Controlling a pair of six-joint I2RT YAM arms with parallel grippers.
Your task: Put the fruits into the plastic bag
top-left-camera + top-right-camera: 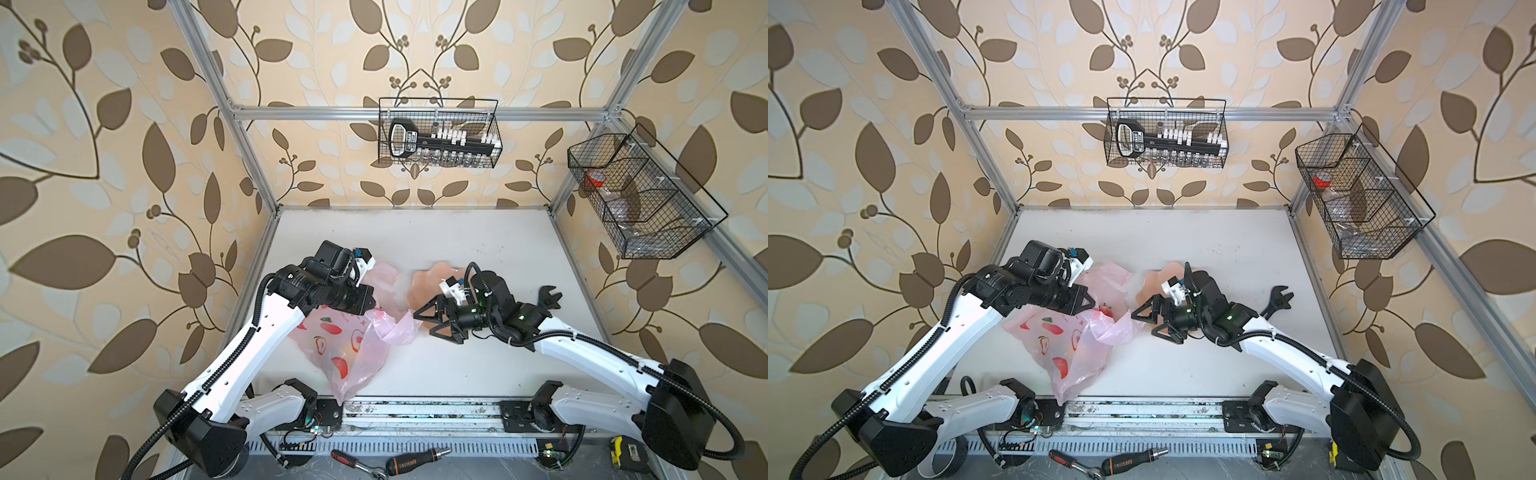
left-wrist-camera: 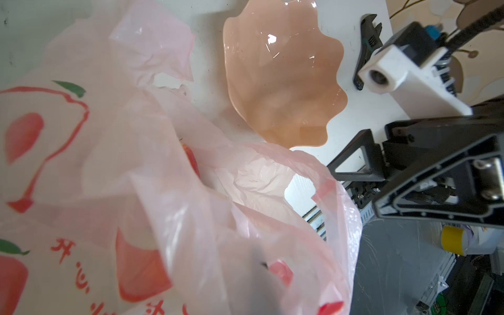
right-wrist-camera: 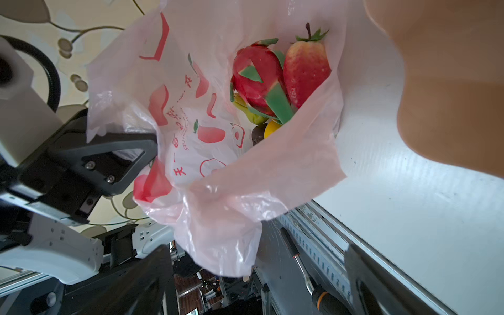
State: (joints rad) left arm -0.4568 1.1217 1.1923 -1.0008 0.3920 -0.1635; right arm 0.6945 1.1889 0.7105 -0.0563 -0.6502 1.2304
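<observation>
1. The left gripper (image 3: 148, 144) is clamped tight on the top edge of the plastic bag (image 3: 245, 177). It holds that side of the mouth up off the table (image 1: 457, 249).
2. The right gripper (image 1: 432, 322) has its jaws spread wide with nothing between them. Its tips point at the bag's mouth, just beside a loose pink fold; I can't tell whether they touch the film.
3. The bag lies between the two grippers, its body trailing back under the left arm toward the near edge of the table.
4. From the right gripper's side you can see straight into the bag. A dragon fruit (image 3: 256, 76) and a strawberry (image 3: 306, 71) lie pressed together.
5. Deeper in are a green pear (image 3: 249, 113), a lemon (image 3: 271, 128) and a dark plum (image 3: 257, 135).
6. The peach scalloped bowl (image 1: 428, 282) sits just behind the right gripper, partly hidden by its wrist.
7. An adjustable wrench (image 1: 548, 299) lies on the table on the outer side of the right arm, well apart from the bag.
</observation>
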